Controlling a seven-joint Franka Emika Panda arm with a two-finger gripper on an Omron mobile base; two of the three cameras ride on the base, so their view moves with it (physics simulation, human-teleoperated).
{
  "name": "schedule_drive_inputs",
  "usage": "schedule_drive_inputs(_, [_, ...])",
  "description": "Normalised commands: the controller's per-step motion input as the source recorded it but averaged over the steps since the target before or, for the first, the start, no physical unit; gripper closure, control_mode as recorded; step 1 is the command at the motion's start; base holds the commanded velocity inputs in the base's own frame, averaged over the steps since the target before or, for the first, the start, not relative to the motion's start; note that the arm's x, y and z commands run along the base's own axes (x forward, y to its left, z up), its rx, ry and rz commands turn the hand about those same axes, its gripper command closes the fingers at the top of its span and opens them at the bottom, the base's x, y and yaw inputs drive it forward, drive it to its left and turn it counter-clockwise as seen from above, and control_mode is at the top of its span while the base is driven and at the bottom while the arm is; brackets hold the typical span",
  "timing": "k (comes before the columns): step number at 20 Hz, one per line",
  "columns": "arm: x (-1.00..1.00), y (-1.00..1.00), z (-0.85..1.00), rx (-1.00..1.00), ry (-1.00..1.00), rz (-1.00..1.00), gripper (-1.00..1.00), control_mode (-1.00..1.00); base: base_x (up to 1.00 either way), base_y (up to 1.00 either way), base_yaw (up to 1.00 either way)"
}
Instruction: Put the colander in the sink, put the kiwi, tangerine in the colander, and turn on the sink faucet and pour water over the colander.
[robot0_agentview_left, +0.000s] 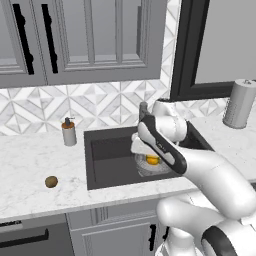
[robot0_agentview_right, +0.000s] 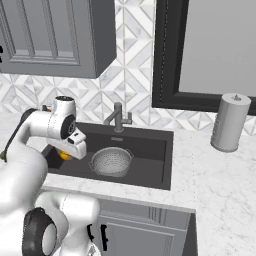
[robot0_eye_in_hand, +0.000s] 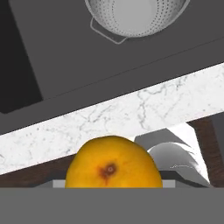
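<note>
The bright orange tangerine (robot0_eye_in_hand: 113, 162) fills the bottom of the hand view, and my gripper (robot0_agentview_left: 150, 158) is shut on it. The tangerine (robot0_agentview_right: 65, 155) hangs over the dark sink (robot0_agentview_right: 150, 150), just left of the colander in the right base view. The silver perforated colander (robot0_agentview_right: 111, 161) stands upright in the basin, empty; its rim and one handle appear as the colander (robot0_eye_in_hand: 133, 17) in the hand view. The brown kiwi (robot0_agentview_left: 51, 182) lies on the marble counter left of the sink (robot0_agentview_left: 105, 160). The sink faucet (robot0_agentview_right: 118, 118) stands behind the basin with no water running.
A soap dispenser (robot0_agentview_left: 68, 132) stands at the sink's back left corner. A tall grey canister (robot0_agentview_right: 229, 122) is on the counter at the right. Wall cabinets (robot0_agentview_left: 85, 35) hang above, and a dark-framed window (robot0_agentview_right: 210, 50) is to the right of the faucet.
</note>
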Motion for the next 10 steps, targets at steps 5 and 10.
schedule_drive_inputs(5, [0.0, -1.0, 0.02, 0.1, 0.0, 0.0, 1.0, -1.0, 0.0, 0.0, 0.0])
schedule_drive_inputs(10, [0.17, -0.9, 0.0, 0.1, -0.03, 0.03, 1.0, -1.0, 0.0, 0.0, 0.0])
